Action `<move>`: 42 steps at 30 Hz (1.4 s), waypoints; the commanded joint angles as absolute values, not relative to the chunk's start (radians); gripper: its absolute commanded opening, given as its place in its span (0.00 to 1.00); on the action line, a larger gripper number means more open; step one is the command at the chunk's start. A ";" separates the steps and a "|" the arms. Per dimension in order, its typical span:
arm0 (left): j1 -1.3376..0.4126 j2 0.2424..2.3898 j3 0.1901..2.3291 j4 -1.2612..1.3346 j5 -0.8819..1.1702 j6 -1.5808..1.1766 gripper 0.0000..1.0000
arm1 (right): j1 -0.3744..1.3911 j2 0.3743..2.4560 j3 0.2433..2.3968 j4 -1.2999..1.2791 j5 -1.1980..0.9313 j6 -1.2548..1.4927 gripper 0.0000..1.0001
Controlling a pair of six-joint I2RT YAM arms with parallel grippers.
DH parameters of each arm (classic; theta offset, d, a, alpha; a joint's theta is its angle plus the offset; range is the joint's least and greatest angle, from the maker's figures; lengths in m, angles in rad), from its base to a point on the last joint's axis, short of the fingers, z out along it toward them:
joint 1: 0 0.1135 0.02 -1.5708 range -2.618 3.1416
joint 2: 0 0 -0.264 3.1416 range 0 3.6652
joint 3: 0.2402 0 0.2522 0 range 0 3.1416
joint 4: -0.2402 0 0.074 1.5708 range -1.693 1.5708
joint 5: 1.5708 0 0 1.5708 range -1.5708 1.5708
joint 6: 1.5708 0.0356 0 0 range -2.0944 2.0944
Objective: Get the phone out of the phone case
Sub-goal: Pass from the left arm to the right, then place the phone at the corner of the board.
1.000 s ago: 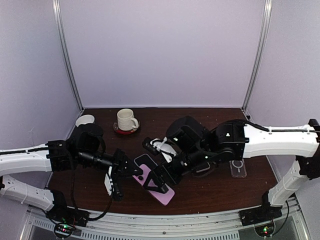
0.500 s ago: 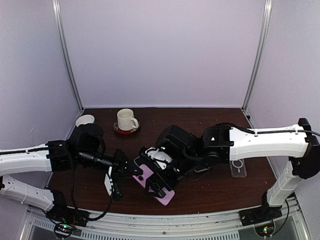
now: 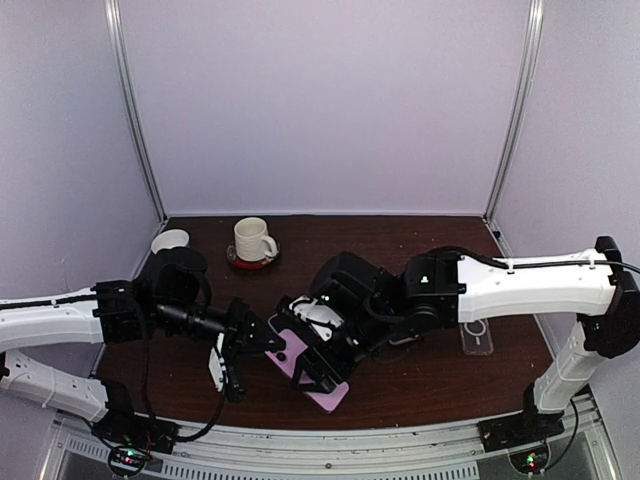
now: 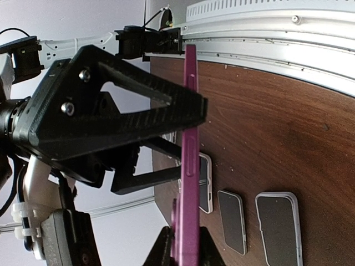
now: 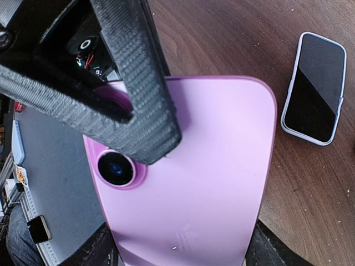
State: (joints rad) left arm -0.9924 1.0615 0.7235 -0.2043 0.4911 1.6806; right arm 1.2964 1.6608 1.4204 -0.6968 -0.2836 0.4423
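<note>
Phone case (image 5: 211, 177), pink, with the phone (image 5: 116, 169) visible only as a round lens through the cut-out in the back. Held over the front part of the table (image 3: 420, 395), between the two arms, slanting across the top view. Appears edge-on in the left wrist view, moulded side buttons turned toward the camera. Contact between the lower corner and the table cannot be told.

Left gripper (image 3: 262, 338): closed tight on one short end of the phone case, dark fingers (image 4: 161, 252) pressing from both flat sides.

Right gripper (image 3: 316, 368): jaws standing partly apart and straddling the middle of the phone case. One finger (image 5: 130, 94) stands at one long edge; the other stands at the opposite long edge. Both fingers touch the pink case and grip it.

Surroundings, lying flat on the table: clear case (image 3: 477, 336) near the right forearm, well apart from the pink one; row of three handsets (image 4: 231, 221), screens up, seen past the pink edge; dark-screened handset in a pale bumper (image 5: 313, 88) off to one side. At the rear left: mug (image 3: 253, 238) upright on a red coaster (image 3: 250, 263), and a white cup (image 3: 170, 241) by the wall.
</note>
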 commanded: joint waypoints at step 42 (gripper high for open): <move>-0.761 1.183 0.835 0.306 0.212 0.470 0.98 | 0.684 1.262 0.643 -0.716 -0.120 0.617 0.57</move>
